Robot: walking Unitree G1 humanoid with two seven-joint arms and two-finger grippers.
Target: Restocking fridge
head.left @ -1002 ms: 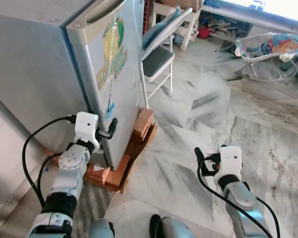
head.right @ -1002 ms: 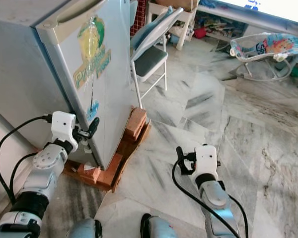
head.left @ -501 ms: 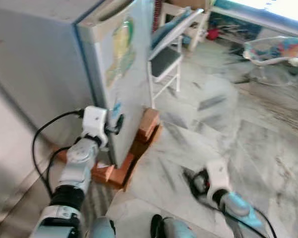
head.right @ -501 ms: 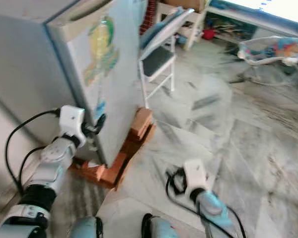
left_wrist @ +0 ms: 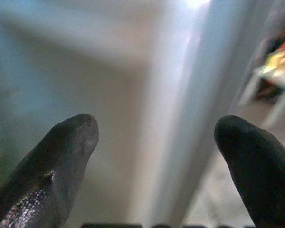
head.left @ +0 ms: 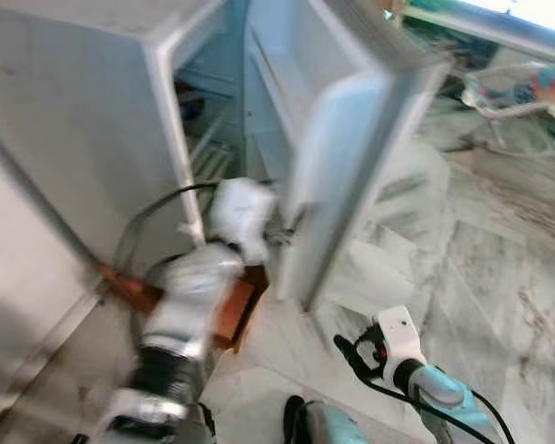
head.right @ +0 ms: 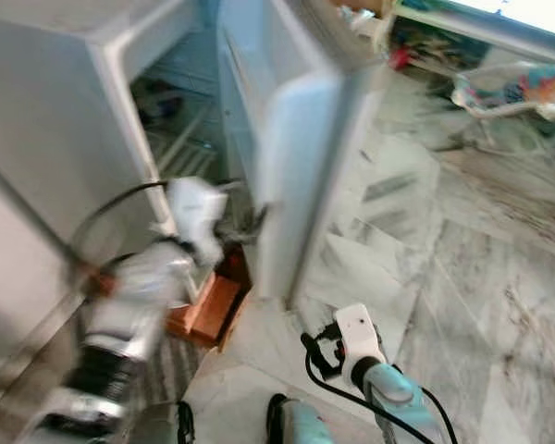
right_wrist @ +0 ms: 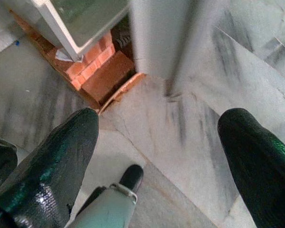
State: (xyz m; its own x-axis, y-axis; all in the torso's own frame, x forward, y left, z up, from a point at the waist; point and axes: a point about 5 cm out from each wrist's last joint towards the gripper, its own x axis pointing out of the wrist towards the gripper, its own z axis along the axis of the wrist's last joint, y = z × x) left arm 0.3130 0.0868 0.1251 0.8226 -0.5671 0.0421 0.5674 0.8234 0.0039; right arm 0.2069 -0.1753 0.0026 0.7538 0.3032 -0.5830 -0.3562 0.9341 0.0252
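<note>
The pale grey fridge (head.left: 92,111) stands at the left with its door (head.left: 351,139) swung wide toward the room. Wire shelves (head.left: 208,153) show inside, with a dark item (head.left: 190,97) on an upper one. My left gripper (head.left: 282,231), blurred, is at the door's lower inner edge. In the left wrist view its fingers (left_wrist: 61,156) stand apart with the door's edge (left_wrist: 199,95) between them, so it is open. My right gripper (head.left: 351,351) hangs low over the marble floor, open and holding nothing (right_wrist: 156,142).
Red bricks (right_wrist: 102,71) prop the fridge's base off the floor. A baby bouncer (head.left: 527,88) sits at the far right. Marble floor (head.left: 481,268) stretches to the right of the door. My foot (right_wrist: 130,175) is near the bricks.
The fridge door was closed and has swung open to the right, with my left gripper moving along its lower edge. The camera has shifted and the picture is blurred.
</note>
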